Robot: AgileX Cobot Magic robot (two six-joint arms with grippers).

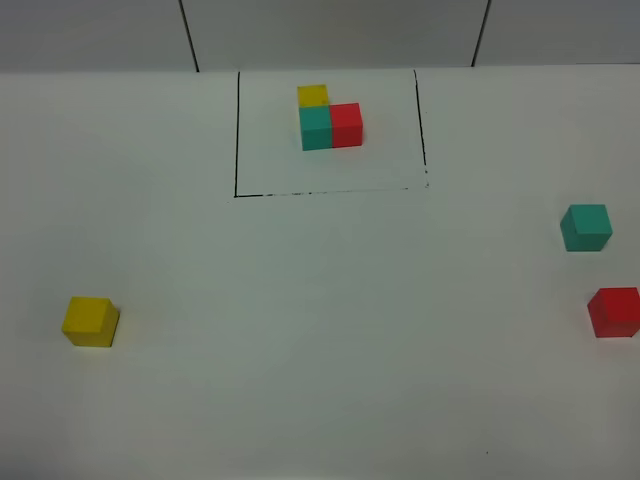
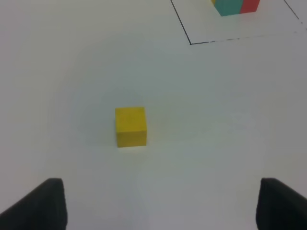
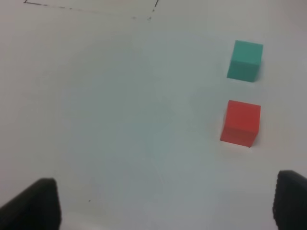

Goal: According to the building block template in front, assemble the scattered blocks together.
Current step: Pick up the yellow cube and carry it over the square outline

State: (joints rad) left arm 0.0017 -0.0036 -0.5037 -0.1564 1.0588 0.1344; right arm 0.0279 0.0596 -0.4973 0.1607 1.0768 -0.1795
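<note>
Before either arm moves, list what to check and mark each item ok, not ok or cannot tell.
1. The left fingers open with nothing between them: ok.
2. The right fingers open with nothing between them: ok.
3. The yellow cube standing free on the table, ahead of the left fingers: ok.
4. The teal cube and the red cube apart, with a gap between them for a grasp: ok.
5. The template in full view, its L shape readable: ok.
6. The loose cubes joined like the template: not ok, all three lie apart.
</note>
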